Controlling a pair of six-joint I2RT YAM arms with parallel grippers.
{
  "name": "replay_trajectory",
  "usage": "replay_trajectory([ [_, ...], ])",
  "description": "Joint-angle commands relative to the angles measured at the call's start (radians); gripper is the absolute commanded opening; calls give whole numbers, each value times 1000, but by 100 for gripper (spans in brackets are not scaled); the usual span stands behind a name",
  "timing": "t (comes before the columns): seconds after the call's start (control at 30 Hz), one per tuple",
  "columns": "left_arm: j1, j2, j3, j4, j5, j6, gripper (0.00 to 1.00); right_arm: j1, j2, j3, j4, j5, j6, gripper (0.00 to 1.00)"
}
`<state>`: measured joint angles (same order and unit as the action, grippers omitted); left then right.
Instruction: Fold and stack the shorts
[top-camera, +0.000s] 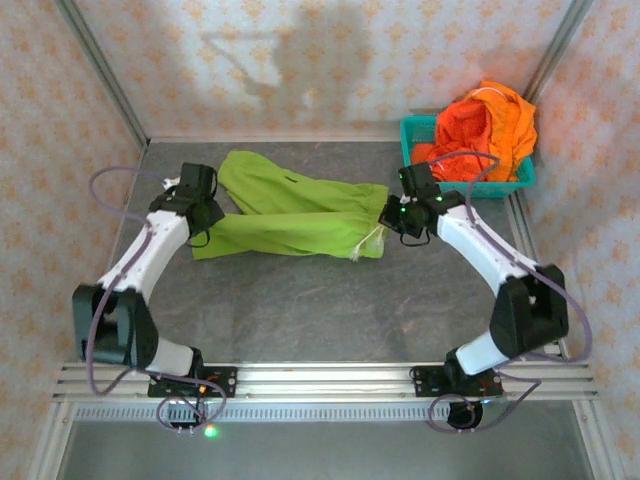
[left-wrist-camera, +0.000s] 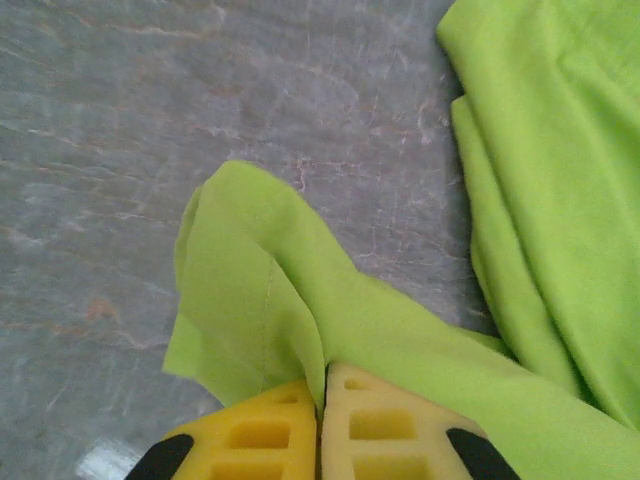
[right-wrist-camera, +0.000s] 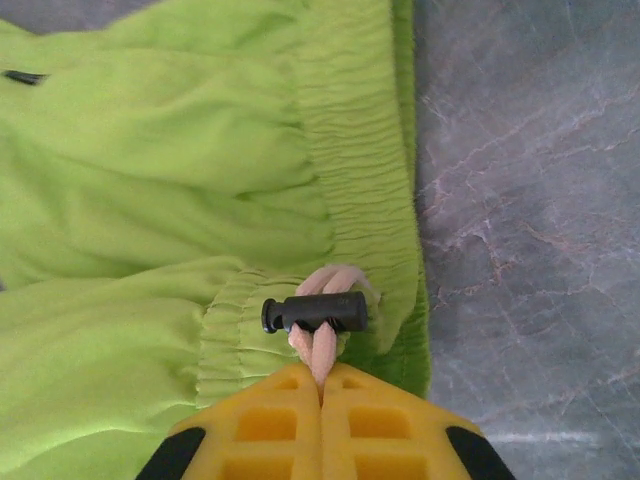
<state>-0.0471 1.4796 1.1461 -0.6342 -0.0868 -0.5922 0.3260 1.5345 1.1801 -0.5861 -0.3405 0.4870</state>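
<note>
I'm seeing the lime green cloth shorts (top-camera: 290, 215) lying on the grey table (top-camera: 300, 310) — light and limp. My left gripper (left-wrist-camera: 322, 390) is pinching a leg hem; my right gripper (right-wrist-camera: 322, 385) is clamping the white drawstring (right-wrist-camera: 324, 352) at the waistband — cloth itself would be surer.

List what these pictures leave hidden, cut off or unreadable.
- Top external: how many bright orange cloth shorts fill the teal plastic basket; the heap's own folds hide the count.
- Left wrist: how deep the lime green cloth shorts sit in the left gripper; its yellow fingers cover that.
- Right wrist: whether the right gripper pinches waistband besides the white drawstring; its yellow fingers hide it.
</note>
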Motion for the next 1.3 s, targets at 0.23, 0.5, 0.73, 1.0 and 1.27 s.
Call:
replay_trajectory([
  [0.23,91,33,115,113,88,-38,69,-78,152,21,135,-97,103,0],
  [0.5,93,-218,-209,156,159,-191,77,-84,198,-24,237,-140,167,0],
  [0.73,102,-142,-290,263,242,-236,70,-84,203,-46,257,-150,172,0],
  [1.0,105,20,-235,322,284,-271,62,-84,190,-72,271,-147,173,0],
  [1.27,105,112,-196,358,292,-297,53,-84,187,-81,270,-150,165,0],
])
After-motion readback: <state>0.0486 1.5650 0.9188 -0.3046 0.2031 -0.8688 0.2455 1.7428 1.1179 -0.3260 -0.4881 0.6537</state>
